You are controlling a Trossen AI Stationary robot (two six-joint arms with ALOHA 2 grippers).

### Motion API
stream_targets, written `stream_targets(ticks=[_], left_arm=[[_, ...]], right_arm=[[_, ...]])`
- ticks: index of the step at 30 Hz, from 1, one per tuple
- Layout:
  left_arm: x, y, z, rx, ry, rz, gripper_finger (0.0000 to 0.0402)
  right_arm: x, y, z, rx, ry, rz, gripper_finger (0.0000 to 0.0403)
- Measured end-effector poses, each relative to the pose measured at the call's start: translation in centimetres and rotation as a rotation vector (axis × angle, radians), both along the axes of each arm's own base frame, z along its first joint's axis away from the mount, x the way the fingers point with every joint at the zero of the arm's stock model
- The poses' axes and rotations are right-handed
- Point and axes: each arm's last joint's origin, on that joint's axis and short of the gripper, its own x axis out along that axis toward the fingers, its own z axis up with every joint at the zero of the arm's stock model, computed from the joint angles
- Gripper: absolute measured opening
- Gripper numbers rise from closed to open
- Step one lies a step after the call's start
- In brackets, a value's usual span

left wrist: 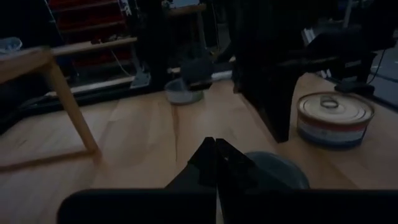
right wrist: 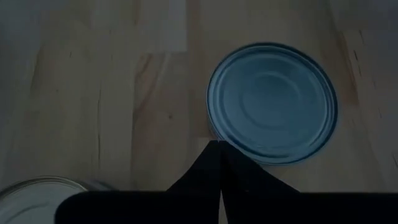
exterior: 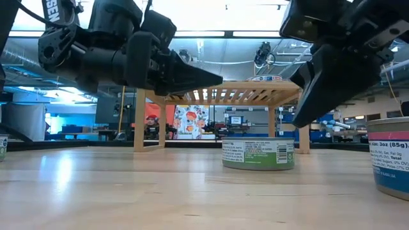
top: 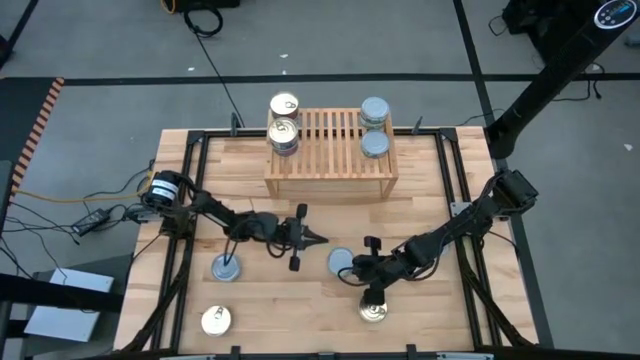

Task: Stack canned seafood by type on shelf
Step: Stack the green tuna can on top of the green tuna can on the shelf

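Step in hand, as judged: between placements. Shelf (top: pixel 330 160) at the far middle of the counter (top: pixel 440 170) already carries two gold-topped tins (top: pixel 284 136) stacked on its left end and two silver-topped tins (top: pixel 374 143) on its right end. Five tins remain loose on the counter.

Right gripper (top: pixel 368 268), jaws clenched and grasping nothing, points down just beside the loose silver-topped tin (right wrist: pixel 272 102); in the right wrist view the tips meet at that tin's rim. A gold-topped tin (top: pixel 374 312) lies near, toward the front edge. Left gripper (top: pixel 318 238), jaws likewise clenched and empty, hangs low over mid-counter, tips aimed toward the right arm's side. Another silver-topped tin (top: pixel 226 267) sits beside the left arm; another gold-topped tin (top: pixel 216 320) lies at the front left corner.

Next move, likely: right jaws must spread wide enough to straddle the silver-topped tin, descend around its wall, close, then carry it to the silver pile on the shelf's right end. Tin is short, so the bite must be low and level.

Surface: pale wooden planks, black frame rails along both sides. Room: grey floor with cables and dark tape lines; low view shows a lit workshop with ceiling strip lights behind the shelf.
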Motion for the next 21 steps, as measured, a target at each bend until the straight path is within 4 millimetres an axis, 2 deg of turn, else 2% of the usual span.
stream_targets(ticks=[4, 13, 21], left_arm=[[0.0, 0.3, -0.3, 0.002, 0.035, 0.01, 0.0], [0.0, 0.6, -0.5, 0.001, 0.049, 0.025, 0.0], [1.0, 2.0, -0.2, 0.069, 0.077, 0.078, 0.0]], right_arm=[[-0.1, -0.1, -0.4, -0.007, 0.02, 0.007, 0.001], [-0.8, -1.7, -2.1, -0.036, 0.059, -0.027, 0.0008], [-0.4, -2.1, -2.2, 0.017, 0.04, -0.005, 0.0008]])
